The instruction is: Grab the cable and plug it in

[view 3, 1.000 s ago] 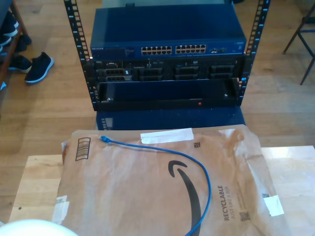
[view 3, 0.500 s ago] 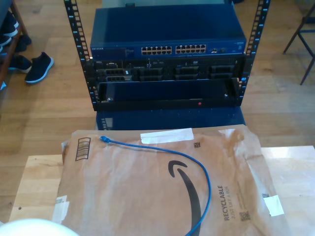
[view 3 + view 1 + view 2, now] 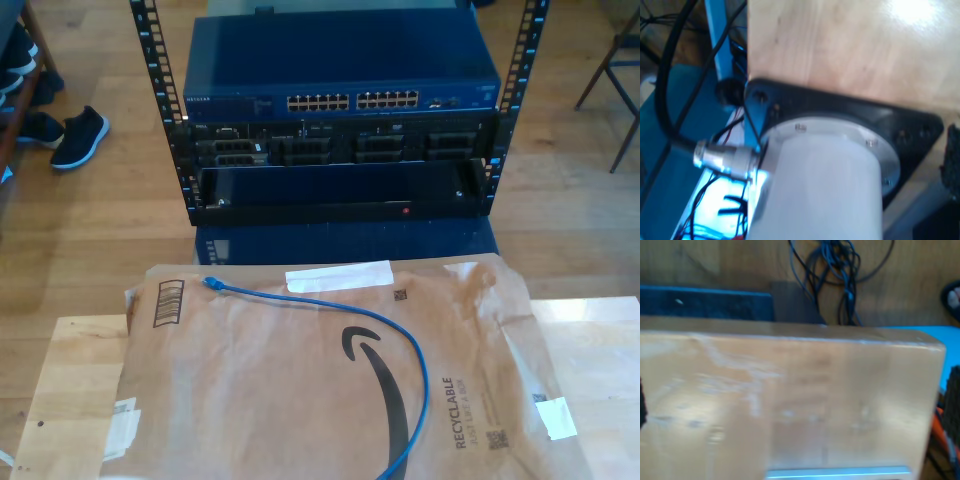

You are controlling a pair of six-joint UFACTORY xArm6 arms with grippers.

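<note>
Here, on the wooden desk (image 3: 75, 370) nearest the exterior camera, a flattened brown paper mailer (image 3: 300, 420) serves as a work mat. The bright-blue cable (image 3: 425, 380) lies loose across it, gripped by nothing. It rises from the picture's lower edge and bends toward the exterior view's left. Its RJ45 plug (image 3: 212, 284) rests close to the mailer's far edge. We judge that it was laid this way so the plug end sits free and flat, on the side closest to the hardware it must reach.

Our first end effector and our second end effector are both open. The first wrist view looks down on a white arm base (image 3: 820, 185) bolted to a black plate (image 3: 840, 107), and the second looks across bare desk wood (image 3: 790, 400).

Beyond the desk, on the floor, stands the equipment rack (image 3: 150, 80). Its blue network switch (image 3: 340, 60) turns its rows of ports (image 3: 352, 101) toward us, seemingly the plug's destination.
</note>
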